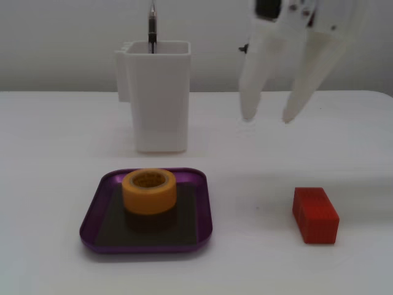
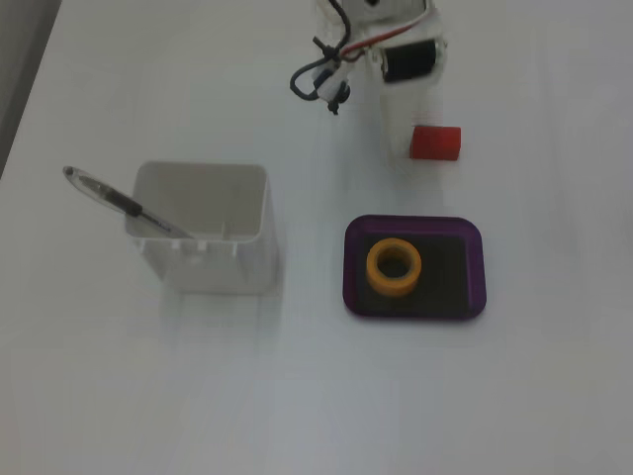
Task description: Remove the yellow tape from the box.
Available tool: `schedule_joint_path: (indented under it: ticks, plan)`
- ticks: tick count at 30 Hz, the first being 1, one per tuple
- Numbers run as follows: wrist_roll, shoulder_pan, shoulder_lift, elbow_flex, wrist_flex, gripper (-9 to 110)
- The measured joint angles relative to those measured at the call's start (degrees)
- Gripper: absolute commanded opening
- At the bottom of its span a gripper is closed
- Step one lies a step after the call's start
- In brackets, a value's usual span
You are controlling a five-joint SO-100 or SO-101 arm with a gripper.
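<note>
The yellow tape (image 1: 149,190) is a yellow-orange roll lying flat, hollow core up, inside the box (image 1: 92,222), a shallow purple tray with a dark floor. In both fixed views the tape (image 2: 395,267) sits towards one side of the box (image 2: 353,287). My gripper (image 1: 268,115) hangs above the table behind and to the right of the box. Its white fingers point down, spread apart and empty. It touches nothing. The arm (image 2: 407,59) enters from the top edge of the view from above, its white fingers hard to make out against the white table.
A tall white plastic container (image 1: 158,98) with a pen (image 1: 151,24) in it stands behind the box; it also shows from above (image 2: 203,252). A red block (image 1: 315,215) lies on the table to the right; from above the block (image 2: 436,142) lies close to the arm.
</note>
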Motion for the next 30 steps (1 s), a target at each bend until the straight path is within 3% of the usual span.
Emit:
schedule_joint_path:
  ticks: [15,30]
  plan:
    - [0.62,-0.18,-30.06,-29.71,0.79,14]
    - [0.62,-0.09,-43.77,-39.9,0.79,14]
